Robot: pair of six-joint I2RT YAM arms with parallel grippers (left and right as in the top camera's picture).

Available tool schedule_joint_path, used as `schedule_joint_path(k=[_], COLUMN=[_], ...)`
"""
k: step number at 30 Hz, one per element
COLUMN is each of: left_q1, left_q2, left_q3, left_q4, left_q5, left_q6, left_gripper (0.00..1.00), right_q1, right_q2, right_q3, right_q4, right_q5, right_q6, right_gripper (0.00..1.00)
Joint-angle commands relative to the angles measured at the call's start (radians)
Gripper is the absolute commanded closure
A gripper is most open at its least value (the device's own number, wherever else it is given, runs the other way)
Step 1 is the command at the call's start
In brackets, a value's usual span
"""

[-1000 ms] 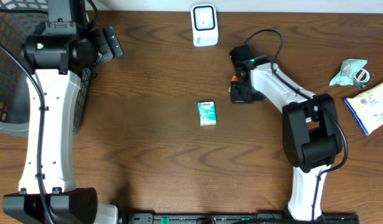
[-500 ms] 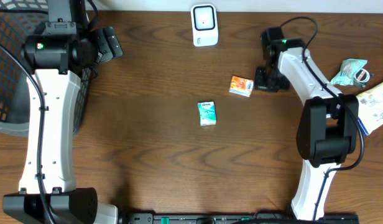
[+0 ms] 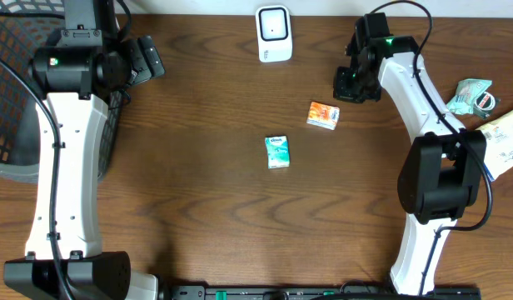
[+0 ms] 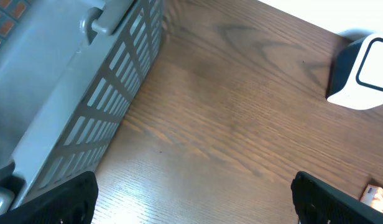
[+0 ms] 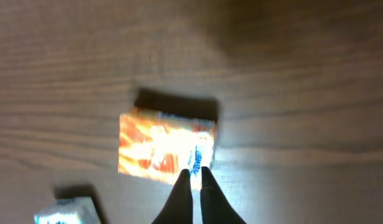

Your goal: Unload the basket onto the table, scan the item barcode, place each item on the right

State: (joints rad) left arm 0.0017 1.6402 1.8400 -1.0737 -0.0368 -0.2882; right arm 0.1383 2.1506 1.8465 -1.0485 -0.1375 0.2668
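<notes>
Item: small orange cardboard box, flat on brown wooden worktop, unscanned. My right tool had withdrawn, pressed together, empty; left tool spread.

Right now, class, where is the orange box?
In the overhead view, the orange box lies on the table right of centre, just below-left of the right gripper and up-right of the teal box.

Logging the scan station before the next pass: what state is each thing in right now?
Left gripper: open, empty.
Right gripper: shut, holding nothing.
Orange box: flat on the table, not gripped.
Teal box: flat on the table, untouched.
Scanner: upright at the far edge; on or off unclear.
</notes>
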Motion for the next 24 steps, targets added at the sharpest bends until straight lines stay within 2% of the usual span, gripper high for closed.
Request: schedule_joint_path(k=[1,7,14,15,17,24], left_q1=[-0.001,-0.001,-0.001,-0.001,-0.001,-0.001], left_q2=[0.000,0.000,0.000,0.000,0.000,0.000], left_q3=[0.003,0.003,0.003,0.003,0.003,0.003], left_q4=[-0.003,-0.003,-0.003,-0.003,-0.003,-0.003], left_q5=[-0.016,-0.016,-0.016,-0.016,-0.016,-0.016], left_q6=[-0.002,-0.002,-0.002,-0.002,-0.002,-0.002], left_gripper=[0.02,0.02,0.02,0.02,0.02,0.02], right_q1=[-0.001,0.049,0.132,0.140,0.153,0.160], right_q2=[0.010,0.010,0.010,0.010,0.010,0.013], right_q3=[-0.002,-0.057,-0.113,-0.113,-0.113,-0.116], right_q4=[-0.021,-0.012,0.178,0.202,0.260,0.379], right_q5=[-0.027,-0.093,-0.069,-0.048,0.008,0.188], right_q6=[0.019,0.027,0.013,0.014,0.014,0.036], right_gripper=[0.99,0.99,0.99,0.98,0.89,0.97])
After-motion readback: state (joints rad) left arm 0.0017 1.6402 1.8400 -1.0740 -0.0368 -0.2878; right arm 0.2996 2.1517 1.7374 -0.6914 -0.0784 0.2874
